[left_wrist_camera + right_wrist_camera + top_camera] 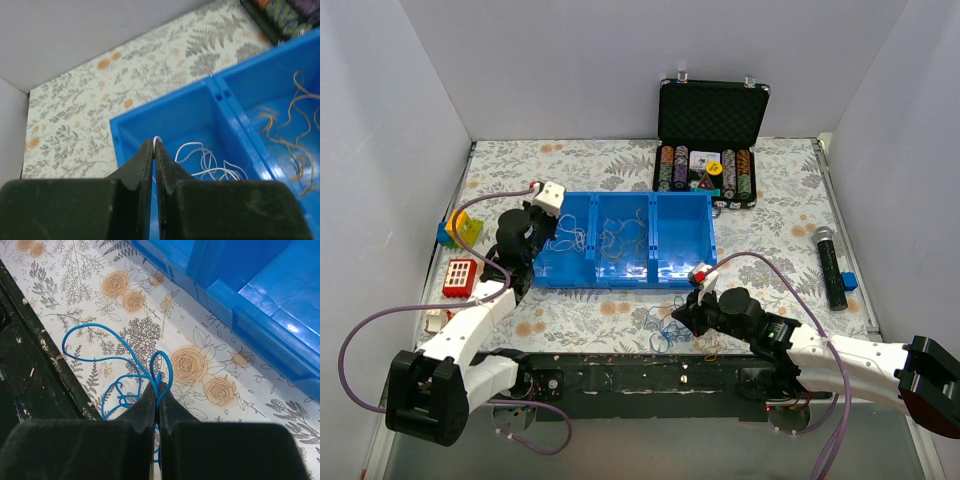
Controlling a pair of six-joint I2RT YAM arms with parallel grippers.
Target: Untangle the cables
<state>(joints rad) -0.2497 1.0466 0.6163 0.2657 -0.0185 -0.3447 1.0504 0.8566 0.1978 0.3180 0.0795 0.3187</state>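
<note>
A blue three-compartment tray [620, 196] lies mid-table. Its left compartment holds loose white wires [210, 162], its middle one yellow wires [295, 125]. My left gripper [154, 145] is over the left compartment, shut on a white wire whose loop pokes out above the fingertips; it shows in the top view [542, 225] too. My right gripper [156, 388] is shut on a thin blue wire [100, 337] that loops over the floral cloth in front of the tray. In the top view the right gripper [682, 318] sits beside a small blue tangle [663, 325], with a yellowish loop [712, 349] nearby.
An open black case of poker chips [708, 165] stands behind the tray. A microphone [830, 265] lies at the right. Toy blocks [460, 275] sit at the left edge. The black table rim [30, 365] runs close to the blue tangle.
</note>
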